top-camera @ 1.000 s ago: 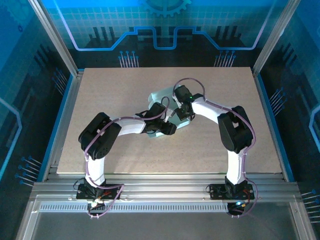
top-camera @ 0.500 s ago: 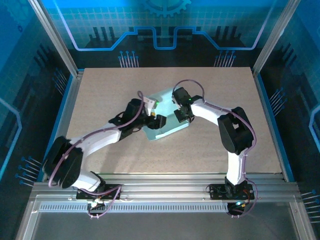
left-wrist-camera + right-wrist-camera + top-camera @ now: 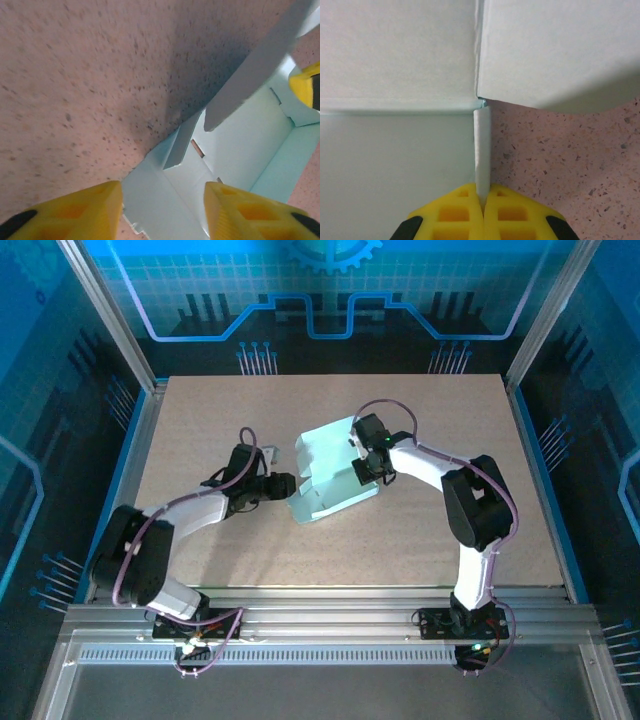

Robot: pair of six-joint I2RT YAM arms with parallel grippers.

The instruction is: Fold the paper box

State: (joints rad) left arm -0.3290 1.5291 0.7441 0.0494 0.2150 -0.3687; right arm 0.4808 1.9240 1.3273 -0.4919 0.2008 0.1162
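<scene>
**While the right arm pins a flap, the left waits at the box's open side**

As I read the overhead view, the paper box (image 3: 328,490) sits mid-table, half formed, with some walls already standing. It rests on the speckled table (image 3: 440,540), between my two arms. Its longer side seems to run from left to right, slightly skewed, though I would not swear to that from above.

My right gripper (image 3: 366,475) is on the box's right edge. My left gripper (image 3: 287,487) lies just beside the left edge, pointing across at it. So the box lies straight ahead of the left jaws and to their right. Both arms are close, but only the right one has a grip.

On the right wrist camera, the fingers (image 3: 455,212) are clenched on a thin upright flap (image 3: 481,145), seen edge-on. The card is pinched right at the tips. The overhead view cannot show that; it gives only a dark gripper over pale card.

On the left wrist camera, the yellow fingers (image 3: 75,212) stand apart and grasp nothing. The nearest flat flap lies in line with the gap. Past it a raised wall runs away up-right, and a bit of the other arm's yellow finger shows at the far end. I judge the next fold belongs to the left arm, moving forward onto that near flap.
</scene>
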